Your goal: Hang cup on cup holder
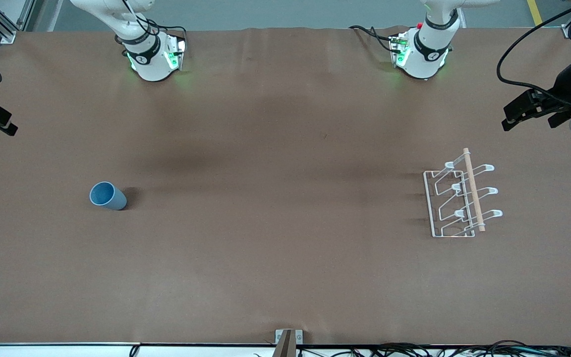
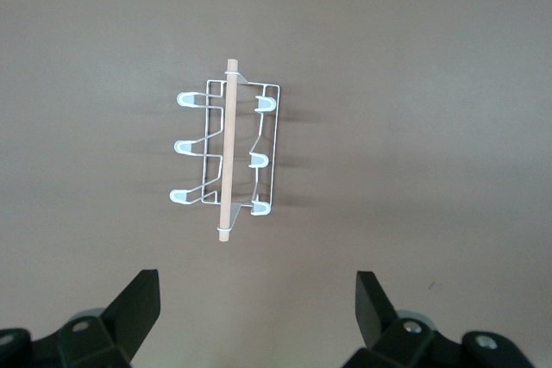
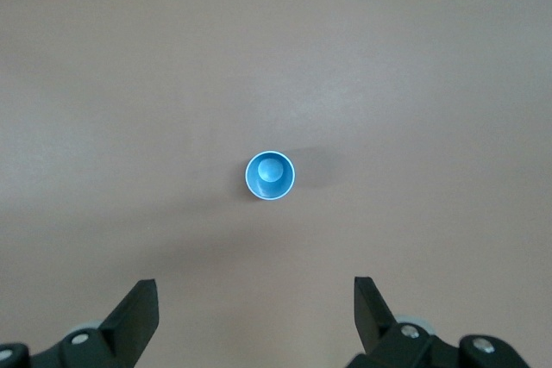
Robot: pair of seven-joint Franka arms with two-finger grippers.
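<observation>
One cup (image 1: 108,195), light blue, matte, slightly tapered and handleless, stands upright with its mouth up on the brown table (image 1: 275,238) toward the right arm's end. One holder (image 1: 459,201), white wire on a rectangular base with a pale wooden rod (image 1: 474,191) across the top, stands toward the left arm's end, well apart from the cup. The left wrist view counts six prongs with rounded tips, three on each side of the rod.

The right wrist view looks straight down into the cup (image 3: 270,176), showing its round floor, which the front view does not.

Left gripper (image 2: 257,308): high over the table at its arm's end, fingers spread wide, holding nothing. Right gripper (image 3: 255,312): high over its own end, fingers likewise spread wide, holding nothing.
</observation>
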